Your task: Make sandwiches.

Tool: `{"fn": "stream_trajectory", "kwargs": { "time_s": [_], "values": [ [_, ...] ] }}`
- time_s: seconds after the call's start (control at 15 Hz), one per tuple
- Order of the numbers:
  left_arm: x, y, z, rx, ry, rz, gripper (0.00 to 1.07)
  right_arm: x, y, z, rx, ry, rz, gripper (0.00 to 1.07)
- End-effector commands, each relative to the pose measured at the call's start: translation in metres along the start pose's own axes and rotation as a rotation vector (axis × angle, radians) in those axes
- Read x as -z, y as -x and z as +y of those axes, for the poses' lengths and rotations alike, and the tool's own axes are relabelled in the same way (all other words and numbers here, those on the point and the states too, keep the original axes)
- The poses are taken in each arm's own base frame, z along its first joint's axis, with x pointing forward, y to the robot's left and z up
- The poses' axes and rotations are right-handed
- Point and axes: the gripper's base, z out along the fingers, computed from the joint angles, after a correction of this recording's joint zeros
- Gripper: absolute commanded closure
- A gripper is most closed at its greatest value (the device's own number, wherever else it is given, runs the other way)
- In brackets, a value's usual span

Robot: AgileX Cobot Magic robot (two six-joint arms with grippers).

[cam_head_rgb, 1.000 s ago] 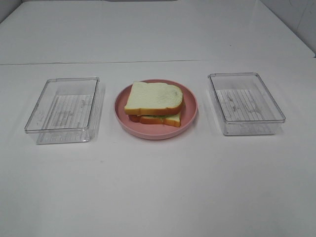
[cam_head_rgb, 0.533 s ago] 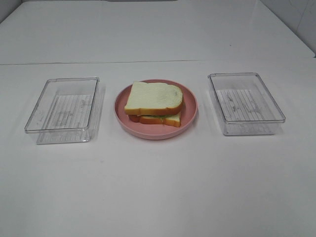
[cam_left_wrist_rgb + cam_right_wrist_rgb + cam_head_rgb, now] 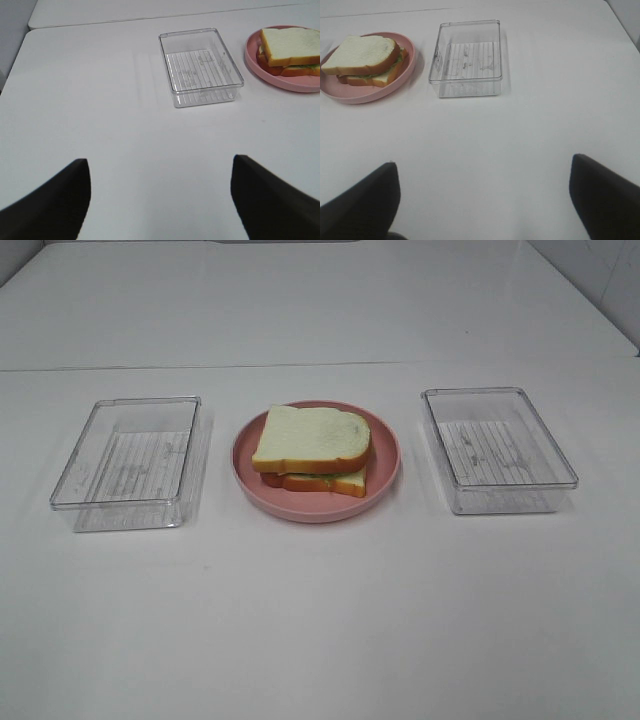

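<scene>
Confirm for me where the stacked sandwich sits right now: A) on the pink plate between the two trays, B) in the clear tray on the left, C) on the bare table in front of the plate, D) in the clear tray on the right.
A: the sandwich rests on the pink plate, while the left tray and the right tray both hold nothing.

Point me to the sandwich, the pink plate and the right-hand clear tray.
sandwich (image 3: 310, 435), exterior high view, top bread slice.
pink plate (image 3: 385, 472), exterior high view, bare right rim.
right clear tray (image 3: 500, 392), exterior high view, far rim.
</scene>
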Motion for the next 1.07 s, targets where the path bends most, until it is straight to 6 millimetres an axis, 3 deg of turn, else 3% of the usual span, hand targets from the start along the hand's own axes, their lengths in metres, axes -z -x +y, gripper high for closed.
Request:
{"fn": "stream_trajectory", "kwargs": {
  "time_s": [0.07, 1.07],
  "values": [
    [0.0024, -0.002, -0.0005, 0.001, -0.002, -0.031, 0.32, 0.0018, -0.0007, 0.0007, 0.004, 0.001, -0.021, 0.22],
    [0.0024, -0.002, -0.0004, 0.0, -0.001, -0.031, 0.32, 0.0017, -0.0006, 0.001, 0.013, 0.028, -0.019, 0.22]
  ]
}}
